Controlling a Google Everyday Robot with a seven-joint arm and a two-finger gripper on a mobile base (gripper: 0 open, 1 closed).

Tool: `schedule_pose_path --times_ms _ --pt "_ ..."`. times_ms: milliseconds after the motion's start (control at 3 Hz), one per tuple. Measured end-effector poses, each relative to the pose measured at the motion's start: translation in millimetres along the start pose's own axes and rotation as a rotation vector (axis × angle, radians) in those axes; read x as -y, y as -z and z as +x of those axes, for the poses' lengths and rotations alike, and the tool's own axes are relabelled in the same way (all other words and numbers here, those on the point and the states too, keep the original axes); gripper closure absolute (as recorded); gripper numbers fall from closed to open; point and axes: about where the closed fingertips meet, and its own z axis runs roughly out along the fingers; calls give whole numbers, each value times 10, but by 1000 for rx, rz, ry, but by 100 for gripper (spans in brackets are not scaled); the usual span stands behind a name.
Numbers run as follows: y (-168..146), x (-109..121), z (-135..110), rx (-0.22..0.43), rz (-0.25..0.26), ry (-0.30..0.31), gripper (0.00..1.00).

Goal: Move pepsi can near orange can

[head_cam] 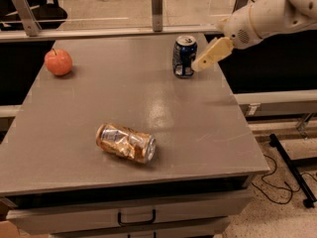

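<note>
While the grey table (pixel 208 133) fills most of the view, a cream-coloured robot arm (pixel 267 16) reaches in from the upper right, above the table's far right corner. Below the tabletop, the front of the table carries a drawer with a dark handle (pixel 135 217).

On the near half of the table, somewhat left of centre, the orange can (pixel 126 143) lies on its side. Its walls are dented and patched with silver, and its silver end faces the right front.

At the end of the arm the gripper (pixel 203 62) slants down to the left. Its tip sits just beside the right side of the pepsi can (pixel 184 56), at about the can's lower half; whether it touches the can cannot be told, but the gripper is released.

That dark blue can stands upright near the far right edge of the table, well apart from the orange can.

Smallest, a red-orange apple (pixel 58 62) rests near the far left corner, far from both cans.
</note>
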Motion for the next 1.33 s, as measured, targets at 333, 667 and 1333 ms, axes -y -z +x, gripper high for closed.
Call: schedule_pose_path --times_ms 333,667,1333 --pt "-322 206 -71 40 26 -66 0" --pt "-573 264 -58 55 17 -124 10" --pt "-704 110 -183 89 -69 -151 51"
